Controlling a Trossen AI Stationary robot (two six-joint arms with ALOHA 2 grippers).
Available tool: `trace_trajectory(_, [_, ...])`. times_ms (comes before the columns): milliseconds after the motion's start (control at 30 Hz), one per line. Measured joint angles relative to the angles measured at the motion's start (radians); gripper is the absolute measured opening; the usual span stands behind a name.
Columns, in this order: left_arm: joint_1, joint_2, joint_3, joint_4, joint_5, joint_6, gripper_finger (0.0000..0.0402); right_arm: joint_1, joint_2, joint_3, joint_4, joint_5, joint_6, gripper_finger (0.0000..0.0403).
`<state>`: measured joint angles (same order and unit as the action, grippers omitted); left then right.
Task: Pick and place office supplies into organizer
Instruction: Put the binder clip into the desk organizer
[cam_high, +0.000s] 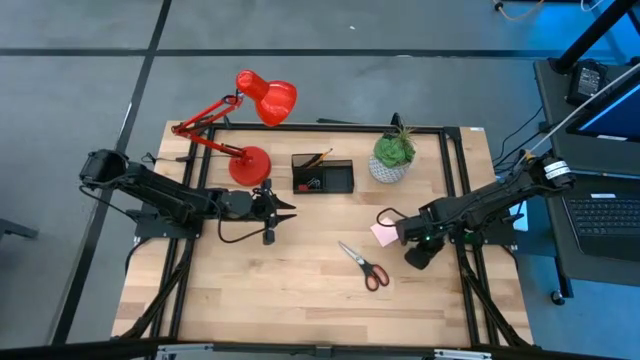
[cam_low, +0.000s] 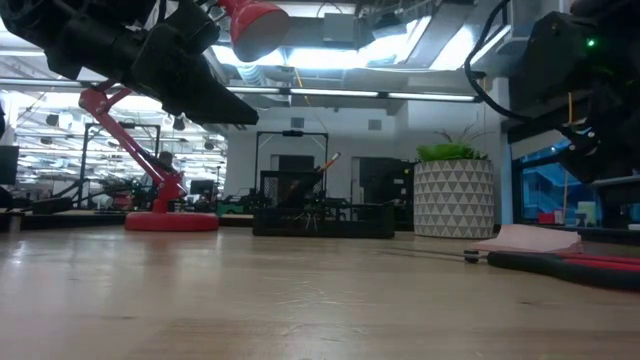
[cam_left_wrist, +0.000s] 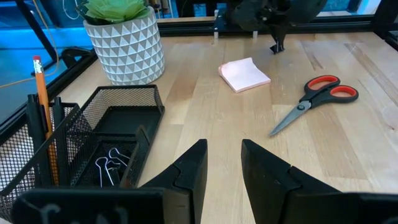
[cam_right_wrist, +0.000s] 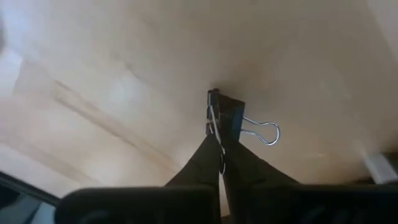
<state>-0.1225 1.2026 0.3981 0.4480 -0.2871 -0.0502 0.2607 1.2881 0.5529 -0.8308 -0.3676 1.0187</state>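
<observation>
The black mesh organizer (cam_high: 323, 175) stands at the table's far middle, with an orange pencil (cam_left_wrist: 42, 112) upright in its taller section and wire clips (cam_left_wrist: 109, 167) in a low tray. Red-handled scissors (cam_high: 363, 265) and a pink sticky-note pad (cam_high: 383, 233) lie flat on the table right of centre. My left gripper (cam_left_wrist: 222, 155) hovers open and empty near the organizer's near side. My right gripper (cam_right_wrist: 221, 149) is beside the pad, pointing down, shut on a small black binder clip (cam_right_wrist: 227, 115). My right gripper pinches the binder clip between its two fingertips, coming from above and pointing down. The fingers close on one wire handle (cam_right_wrist: 216, 130) next to the black body. The other wire handle (cam_right_wrist: 264, 132) sticks out free to the side. The clip hangs below the fingertips over the wood.
A red desk lamp (cam_high: 245, 130) stands left of the organizer, and a potted green plant (cam_high: 394, 155) in a white pot stands right of it. A black frame rail (cam_high: 450, 170) runs along the table's far and right sides. Bare wood lies at the near middle.
</observation>
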Motion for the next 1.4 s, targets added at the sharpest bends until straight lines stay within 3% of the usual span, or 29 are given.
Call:
trace_trajectory(233, [0.0,0.0,0.0,0.0,0.0,-0.004,0.0093,0.0,0.002,0.03,0.039,0.016,-0.062,0.0004])
trace_trajectory(467, [0.0,0.0,0.0,0.0,0.0,-0.016,0.0093,0.0,0.002,0.153,0.039,-0.001,-0.195,0.0004])
trace_trajectory(733, [0.0,0.0,0.0,0.0,0.0,-0.016,0.0093,-0.019,0.002,0.318,0.085,0.178,-0.435,0.0004])
trace_trajectory(933, [0.0,0.0,0.0,0.0,0.0,-0.016,0.0093,-0.062,0.002,0.378,0.261,0.319,-0.648,0.0004])
trace_trajectory(1233, [0.0,0.0,0.0,0.0,0.0,-0.016,0.0093,-0.171,0.011,0.374,0.581,0.336,-0.914,0.0004])
trace_trajectory(1400, [0.0,0.0,0.0,-0.004,0.0,-0.016,0.0093,-0.22,0.079,0.373,0.711,0.351,-1.038,0.0004])
